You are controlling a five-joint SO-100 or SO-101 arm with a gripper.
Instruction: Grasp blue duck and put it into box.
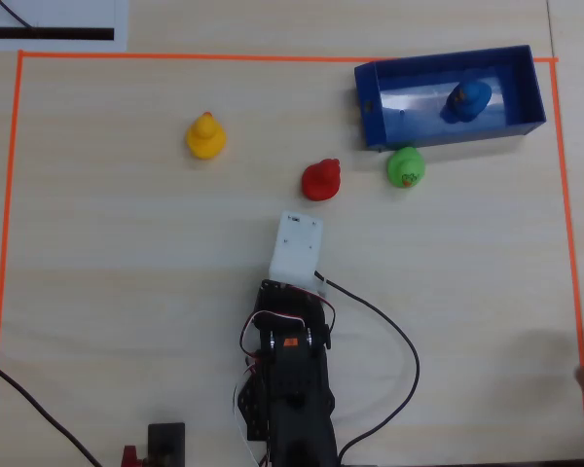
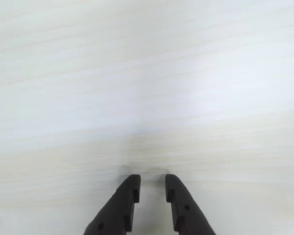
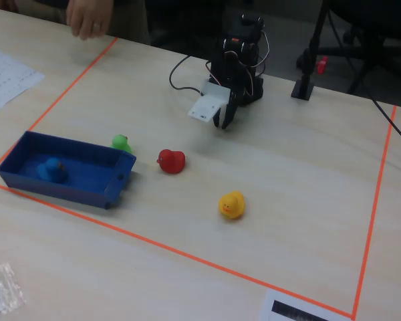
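Blue duck (image 1: 466, 100) inside the box (image 1: 372, 107), toward the right end of its pale floor, in the upper right of the overhead view. Same duck (image 3: 51, 170) in the fixed view, at the left end of the box (image 3: 87, 189), lower left of that frame. Appears settled, clear of the walls, though contact with the far wall cannot be ruled out.

Just outside the box's near wall, a green duck (image 1: 406, 166), close to the rim and possibly touching it. Left of that, a red duck (image 1: 321, 180), near the centre of the overhead view. Farther left, well apart, a yellow duck (image 1: 205, 136). All three on the pale wooden worktop (image 1: 127, 292), inside an orange tape border (image 1: 10, 243).

Low in the overhead view, the arm folded back toward its base, white wrist housing (image 1: 296, 248) pointing up the frame. Fingers (image 2: 130, 196) at the bottom of the wrist view, slightly parted, holding nothing, only bare worktop between and beyond.

Task judged essentially done. Remaining risks: any fresh reach toward the box clipping the green duck or nudging the box wall; loose black cable (image 1: 389, 331) beside the arm snagging during motion; a person's hand (image 3: 88, 18) at the upper left of the fixed view entering the taped area.
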